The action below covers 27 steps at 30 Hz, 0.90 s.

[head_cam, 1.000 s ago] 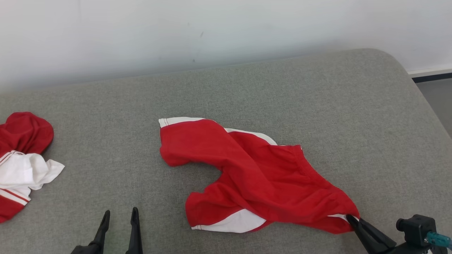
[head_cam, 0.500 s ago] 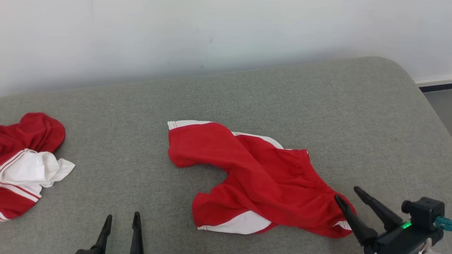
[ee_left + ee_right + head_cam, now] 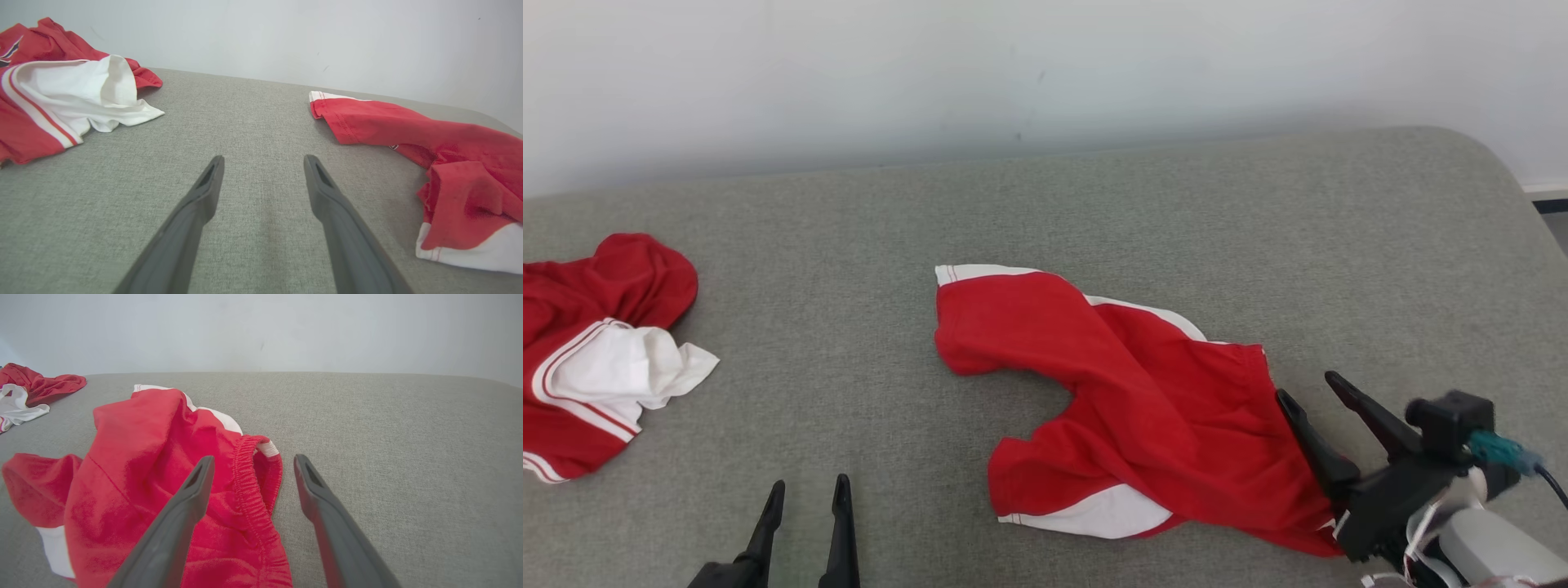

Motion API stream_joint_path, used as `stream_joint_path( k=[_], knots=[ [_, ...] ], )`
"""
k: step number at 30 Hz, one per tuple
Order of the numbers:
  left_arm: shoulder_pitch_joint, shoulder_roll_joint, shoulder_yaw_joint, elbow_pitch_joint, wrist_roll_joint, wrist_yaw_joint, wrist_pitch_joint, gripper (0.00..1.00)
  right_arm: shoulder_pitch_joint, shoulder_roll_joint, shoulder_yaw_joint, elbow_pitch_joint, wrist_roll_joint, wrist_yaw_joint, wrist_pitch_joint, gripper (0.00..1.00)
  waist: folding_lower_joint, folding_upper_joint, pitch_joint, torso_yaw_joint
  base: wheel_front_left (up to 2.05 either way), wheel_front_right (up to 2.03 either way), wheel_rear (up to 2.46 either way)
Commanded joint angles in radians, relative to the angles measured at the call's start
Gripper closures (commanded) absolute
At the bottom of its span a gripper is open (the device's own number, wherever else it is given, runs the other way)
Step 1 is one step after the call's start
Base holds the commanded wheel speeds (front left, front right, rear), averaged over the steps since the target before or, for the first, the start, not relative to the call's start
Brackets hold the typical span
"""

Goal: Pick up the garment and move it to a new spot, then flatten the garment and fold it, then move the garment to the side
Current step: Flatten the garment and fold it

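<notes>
Flattening looks to be the step in hand. The red shorts (image 3: 1143,408) lie crumpled mid-cushion (image 3: 849,229), one leg twisted far-left, white trim near. The right gripper (image 3: 1307,385) has its jaws spread astride the waistband, pinching nothing. The left gripper (image 3: 809,483), also spread, hovers near-left. Next I'd expect the right one alone to pinch the waistband and spread it.

The shorts (image 3: 1143,408) are red with white panels and hem bands. At nine o'clock, another garment (image 3: 596,359) is red and white, striped. The cushion (image 3: 849,245) is grey; the wall (image 3: 1013,65), white.
</notes>
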Motion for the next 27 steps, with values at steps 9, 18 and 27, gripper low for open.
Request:
stream_joint_path(
  k=[9,18,27],
  knots=[
    [-0.028,0.0,-0.018,0.007,-0.014,0.006,-0.002,0.0,-0.207,0.045,0.15,0.207,0.074,0.002,0.108,0.0,0.0,0.0,0.02,0.056,0.0,0.0,0.0],
    [-0.037,0.0,-0.032,0.01,-0.028,0.012,-0.002,0.0,-0.313,0.039,0.258,0.267,0.151,0.002,0.155,1.0,0.0,0.0,0.035,0.08,0.0,0.0,0.0],
    [-0.054,0.0,-0.042,0.013,-0.028,0.008,-0.002,0.0,-0.452,0.008,0.265,0.315,0.24,0.002,0.114,1.0,0.0,0.0,0.059,0.092,0.0,0.0,0.0]
  ],
)
